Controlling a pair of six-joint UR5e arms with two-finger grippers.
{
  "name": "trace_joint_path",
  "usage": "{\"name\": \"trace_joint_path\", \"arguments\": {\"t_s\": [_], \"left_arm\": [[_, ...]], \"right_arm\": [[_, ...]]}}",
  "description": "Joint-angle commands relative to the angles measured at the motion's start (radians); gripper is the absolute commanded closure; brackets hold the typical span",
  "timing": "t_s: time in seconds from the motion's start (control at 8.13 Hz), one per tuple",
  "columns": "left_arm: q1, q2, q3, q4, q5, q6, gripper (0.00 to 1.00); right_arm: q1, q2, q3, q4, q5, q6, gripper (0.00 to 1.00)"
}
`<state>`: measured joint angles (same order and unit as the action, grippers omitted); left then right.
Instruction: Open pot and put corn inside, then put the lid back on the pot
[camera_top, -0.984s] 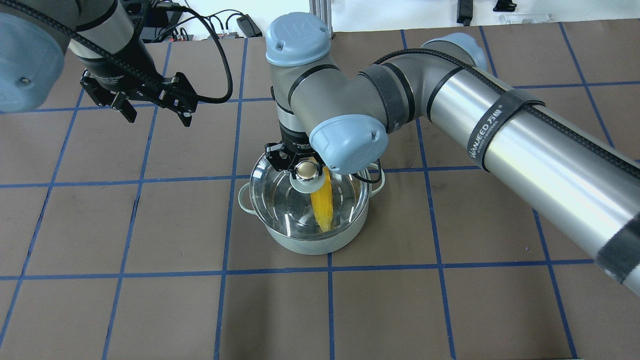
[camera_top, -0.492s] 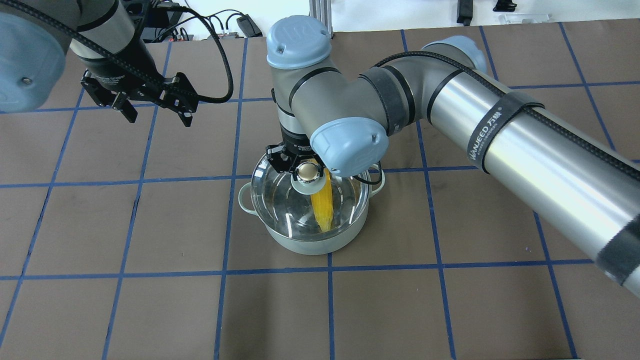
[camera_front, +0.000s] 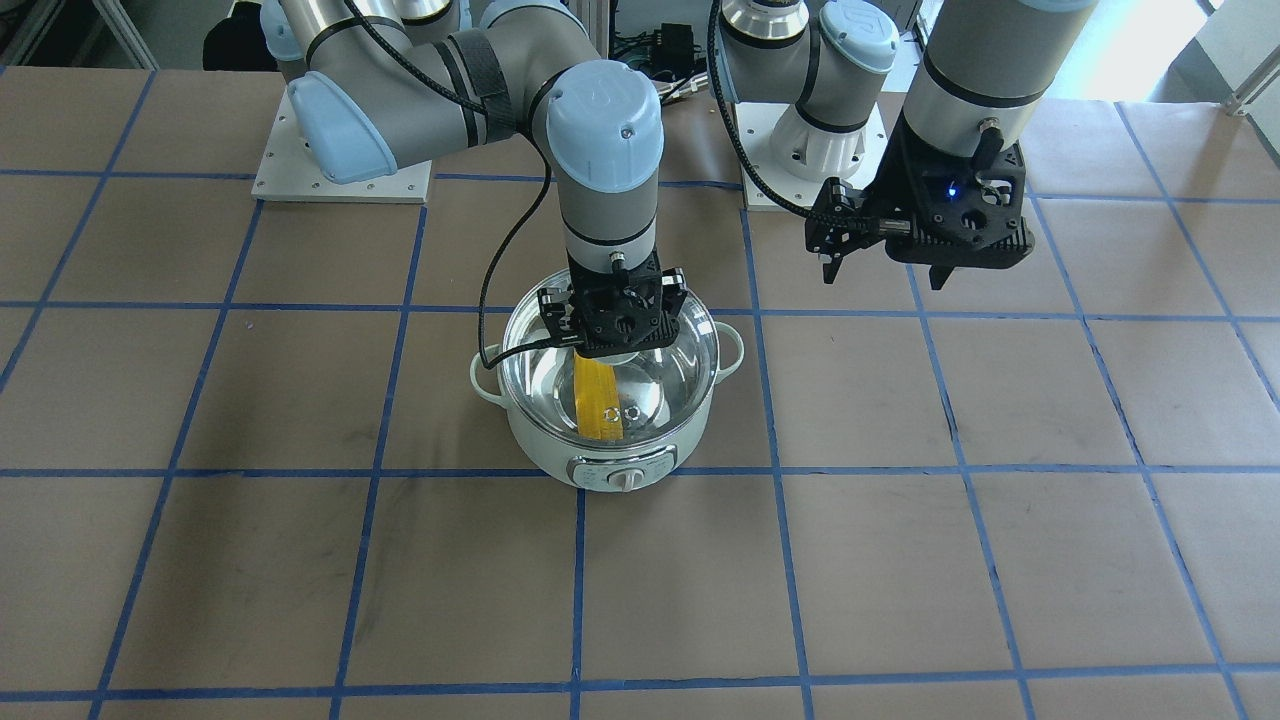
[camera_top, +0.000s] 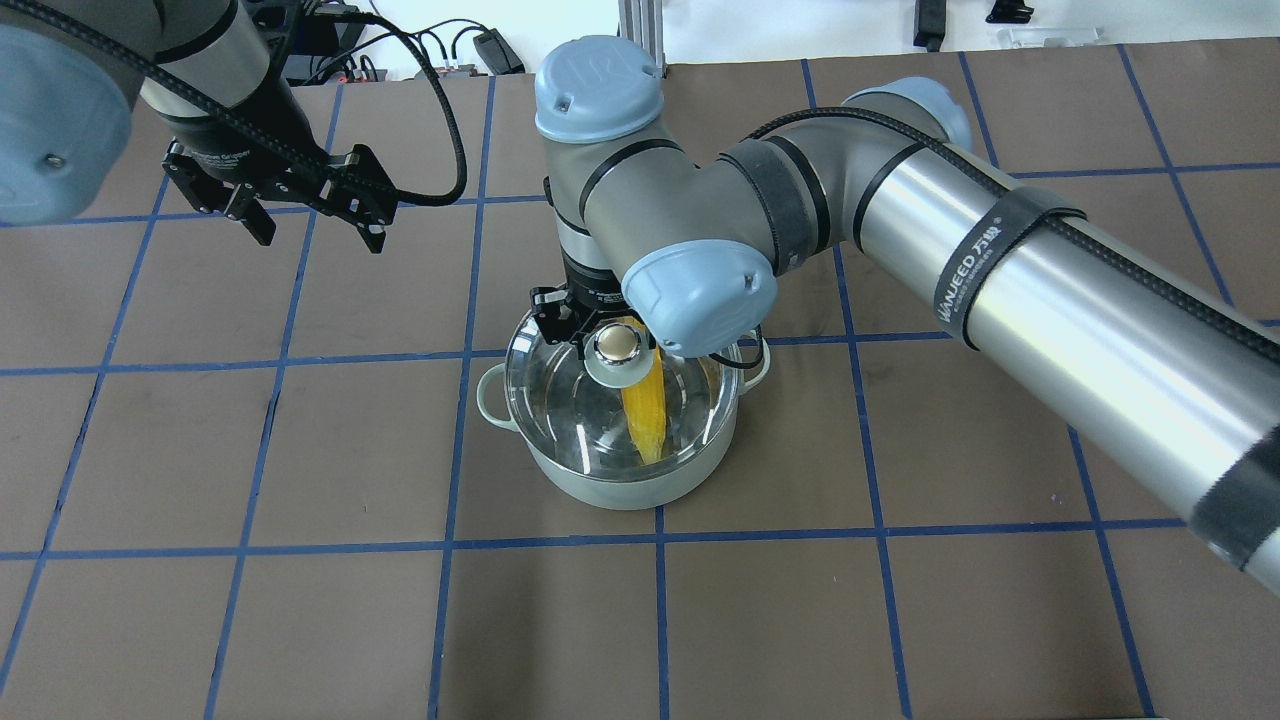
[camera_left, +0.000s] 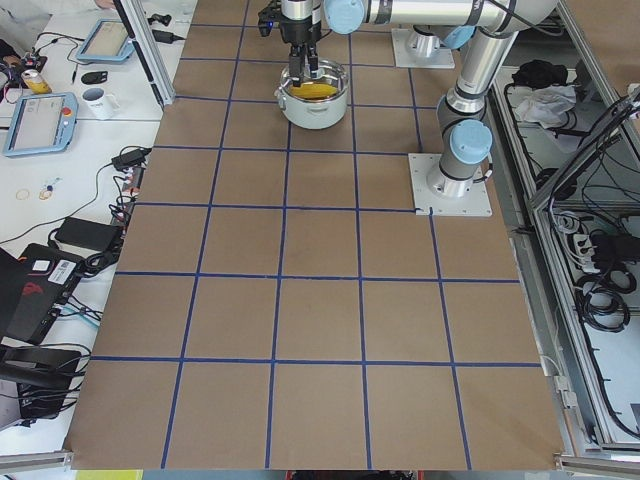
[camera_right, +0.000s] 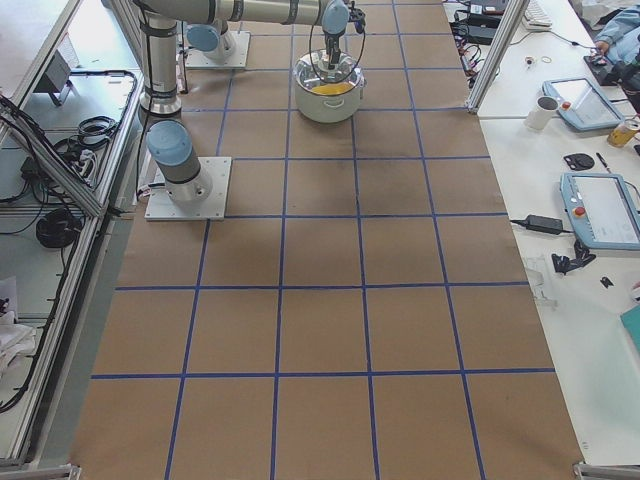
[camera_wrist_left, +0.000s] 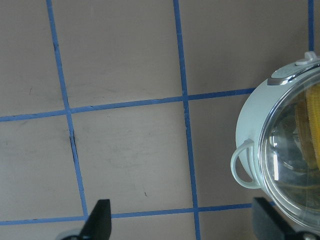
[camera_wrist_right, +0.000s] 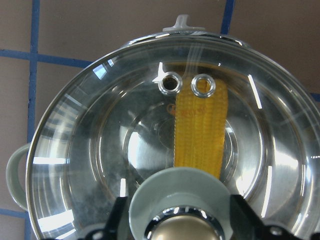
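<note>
Already the corn sits in the pot, lid on; our right fingers straddle the knob spread, left fingers wide; only retreat seems left.

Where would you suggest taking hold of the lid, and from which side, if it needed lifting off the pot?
Take the lid by its gold knob, coming straight down from above with a finger on either side. The knob stands upright at the dome's centre, while the glass is smooth, sloped and too wide for a claw, and the rim sits flush on the pot.
</note>
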<state>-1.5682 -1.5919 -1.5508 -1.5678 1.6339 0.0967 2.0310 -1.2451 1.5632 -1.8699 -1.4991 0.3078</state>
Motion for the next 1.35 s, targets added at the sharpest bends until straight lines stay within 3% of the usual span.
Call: {"name": "trace_joint_path", "arguments": {"t_s": [0.0,0.25,0.61,0.74,0.98,1.23], "left_arm": [[-0.001,0.000,0.000,0.002,0.000,0.000,0.00],[0.000,-0.002,0.000,0.002,0.000,0.000,0.00],[-0.001,-0.002,0.000,0.002,0.000,0.000,0.00],[0.000,-0.005,0.000,0.002,0.000,0.003,0.00],[-0.001,-0.007,0.000,0.003,-0.002,-0.002,0.00],[0.000,-0.007,0.000,0.003,-0.002,0.000,0.00]], "right_arm": [[-0.008,-0.011,-0.009,-0.031,-0.009,-0.016,0.00],[-0.061,-0.083,-0.023,-0.014,-0.024,-0.070,0.00],[-0.266,-0.252,-0.029,0.177,-0.033,-0.344,0.00],[-0.302,-0.313,-0.028,0.239,-0.097,-0.411,0.00],[-0.307,-0.413,-0.028,0.314,-0.113,-0.429,0.00],[-0.313,-0.407,-0.026,0.301,-0.066,-0.430,0.00]]}}
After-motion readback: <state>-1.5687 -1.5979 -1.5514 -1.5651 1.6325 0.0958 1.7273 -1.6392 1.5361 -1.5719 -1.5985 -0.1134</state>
